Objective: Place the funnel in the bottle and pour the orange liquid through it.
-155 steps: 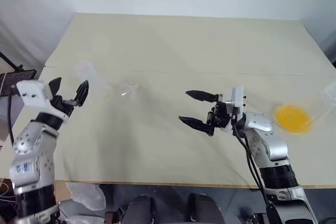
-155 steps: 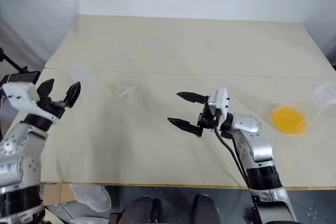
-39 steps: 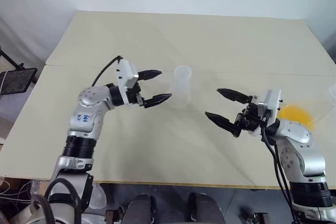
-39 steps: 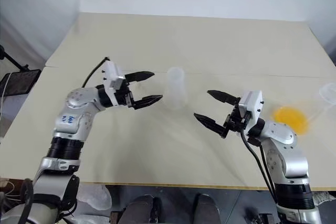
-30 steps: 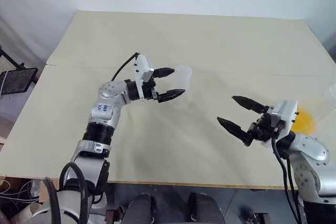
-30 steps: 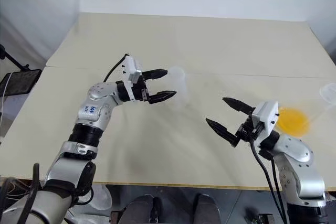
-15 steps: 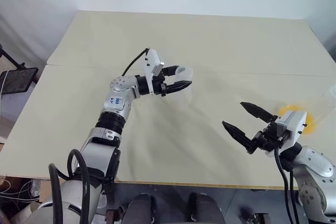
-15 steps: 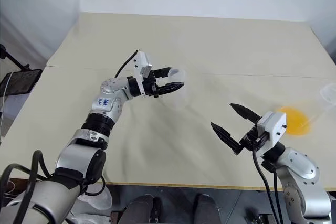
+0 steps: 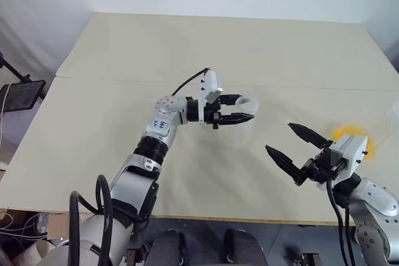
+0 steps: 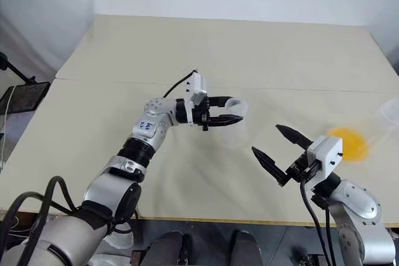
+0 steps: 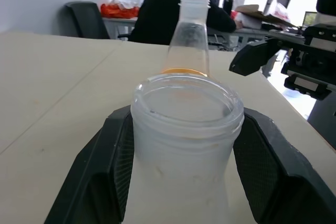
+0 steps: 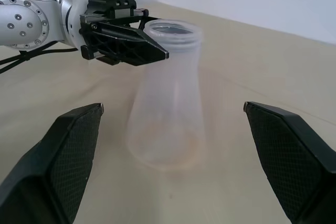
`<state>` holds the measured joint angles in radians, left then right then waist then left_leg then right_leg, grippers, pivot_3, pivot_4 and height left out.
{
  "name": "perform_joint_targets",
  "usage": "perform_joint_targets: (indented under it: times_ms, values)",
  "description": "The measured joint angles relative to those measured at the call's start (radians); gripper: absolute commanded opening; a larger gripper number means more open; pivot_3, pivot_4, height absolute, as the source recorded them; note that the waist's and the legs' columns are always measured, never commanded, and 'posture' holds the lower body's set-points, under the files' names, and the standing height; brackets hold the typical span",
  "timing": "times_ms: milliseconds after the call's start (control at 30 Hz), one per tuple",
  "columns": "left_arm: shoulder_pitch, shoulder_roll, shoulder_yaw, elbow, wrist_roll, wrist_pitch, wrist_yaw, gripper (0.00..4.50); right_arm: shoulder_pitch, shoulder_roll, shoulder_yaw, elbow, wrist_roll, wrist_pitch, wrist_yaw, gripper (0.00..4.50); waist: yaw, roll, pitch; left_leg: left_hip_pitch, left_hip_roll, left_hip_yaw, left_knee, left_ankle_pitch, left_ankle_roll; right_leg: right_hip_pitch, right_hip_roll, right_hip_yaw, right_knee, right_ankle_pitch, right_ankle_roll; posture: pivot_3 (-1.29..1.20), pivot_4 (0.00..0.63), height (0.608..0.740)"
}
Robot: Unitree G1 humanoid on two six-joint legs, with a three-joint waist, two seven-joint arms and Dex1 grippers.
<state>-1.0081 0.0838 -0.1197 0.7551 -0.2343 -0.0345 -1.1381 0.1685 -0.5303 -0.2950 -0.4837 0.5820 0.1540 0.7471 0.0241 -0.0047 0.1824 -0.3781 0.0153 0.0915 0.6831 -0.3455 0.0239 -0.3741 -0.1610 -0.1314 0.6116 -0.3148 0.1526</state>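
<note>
Left eye view: bottle [image 9: 240,123] upright at frame ctr, neck clamped by left gripper [image 9: 244,109]; right gripper [image 9: 290,146] lower right, fingers wide apart, empty.

The bottle [image 12: 170,95] is clear and colourless, with a wide base narrowing to a threaded open neck. It stands upright near the middle of the tabletop [image 9: 187,42], its neck clamped between the left hand's [image 9: 242,109] two black fingers. The orange liquid [image 9: 353,139] pools as a translucent yellow-orange disc in a clear vessel far to the robot's right.
</note>
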Motion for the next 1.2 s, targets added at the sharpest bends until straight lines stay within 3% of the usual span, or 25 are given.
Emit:
perform_joint_targets:
  times_ms: [100,133,333,867,1200]
  values:
    - [-0.003,-0.002,-0.01,0.002,0.011,-0.024,-0.008,2.36,0.007,0.0,0.0,-0.011,0.0,0.0,-0.007,4.5,0.001,0.0,0.0,0.0,0.0,0.0,0.0,0.0,0.0,0.0,0.0,0.0,0.0,0.0,0.0,0.0,0.15,0.74]
    - [-0.003,-0.002,-0.01,0.003,0.011,-0.025,-0.011,2.92,0.01,0.0,0.0,-0.016,0.0,0.0,-0.009,4.5,0.001,0.0,0.0,0.0,0.0,0.0,0.0,0.0,0.0,0.0,0.0,0.0,0.0,0.0,0.0,0.0,0.15,0.74]
    - [0.004,0.01,-0.018,-0.013,0.011,-0.003,-0.04,4.47,0.014,0.0,0.0,-0.025,0.0,-0.001,-0.017,4.5,0.002,0.0,0.0,0.0,0.0,0.0,0.0,0.0,0.0,0.0,0.0,0.0,0.0,0.0,0.0,0.0,0.15,0.74]
    - [-0.004,0.061,0.008,0.002,0.016,-0.019,0.012,4.47,-0.047,0.005,0.011,0.011,-0.004,-0.014,-0.011,4.5,0.001,0.0,0.0,0.0,0.0,0.0,0.0,0.0,0.0,0.0,0.0,0.0,0.0,0.0,0.0,0.0,0.15,0.74]
    - [0.016,0.297,0.154,-0.163,-0.035,-0.038,0.017,4.47,-0.121,0.003,0.045,0.062,-0.003,-0.021,0.046,4.5,-0.006,0.0,0.0,0.0,0.001,0.0,0.0,0.0,0.0,-0.001,0.0,0.0,0.001,0.0,0.0,0.0,0.15,0.74]
